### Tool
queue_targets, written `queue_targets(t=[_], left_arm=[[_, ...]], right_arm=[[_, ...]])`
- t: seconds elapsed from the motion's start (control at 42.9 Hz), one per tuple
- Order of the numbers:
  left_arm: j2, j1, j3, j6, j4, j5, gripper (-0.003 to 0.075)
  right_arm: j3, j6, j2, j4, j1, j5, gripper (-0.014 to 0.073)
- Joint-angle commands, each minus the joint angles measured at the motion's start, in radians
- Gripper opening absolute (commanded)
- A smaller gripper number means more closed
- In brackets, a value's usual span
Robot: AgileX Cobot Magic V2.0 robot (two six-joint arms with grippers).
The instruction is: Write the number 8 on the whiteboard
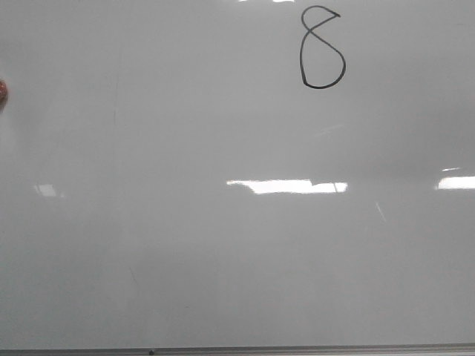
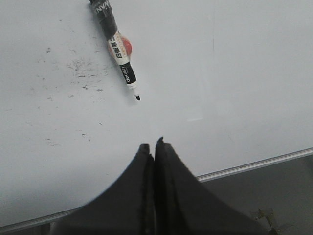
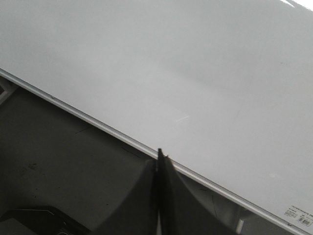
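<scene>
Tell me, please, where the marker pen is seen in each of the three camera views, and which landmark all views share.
Front view: the marker pen is not clearly seen; only a small red spot sits at the left edge, perhaps the red thing beside it.
Left wrist view: the marker pen lies uncapped on the whiteboard, apart from the left gripper, jaws closed.
Right wrist view: not in it.
Shared landmark: the whiteboard's grey frame edge.

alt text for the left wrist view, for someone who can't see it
An uncapped black-and-white marker lies on the whiteboard, tip toward the camera, a small red object beside it. The left end effector is shut and empty over the board's near edge, with dark specks scattered by the marker.
</scene>
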Motion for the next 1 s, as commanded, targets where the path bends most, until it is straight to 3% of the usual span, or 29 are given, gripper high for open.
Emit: queue_targets(t=[0.0, 0.117, 0.28, 0.513, 0.699, 0.979], left_arm=[[-0.002, -0.008, -0.032, -0.001, -0.005, -0.061, -0.0021], [-0.015, -0.008, -0.032, -0.001, 0.002, -0.065, -0.0021], [-0.101, 0.073, 0.034, -0.001, 0.038, -0.201, -0.0021], [-0.279, 0.191, 0.361, -0.001, -0.008, -0.551, -0.0021], [-0.465, 0.226, 0.630, -0.001, -0.049, -0.769, -0.0021], [-0.676, 0.251, 0.871, -0.002, -0.090, -0.934, -0.0021]], right_arm=[[-0.020, 0.001, 0.005, -0.006, -0.007, -0.059, -0.0069], [-0.020, 0.001, 0.005, -0.006, -0.007, -0.059, -0.0069], [-0.020, 0.001, 0.005, -0.006, -0.007, -0.059, -0.0069], [-0.020, 0.001, 0.005, -0.006, -0.007, -0.059, -0.0069], [-0.020, 0.001, 0.005, -0.006, -0.007, -0.059, -0.0069], [-0.020, 0.001, 0.005, -0.006, -0.007, -0.059, -0.0069]])
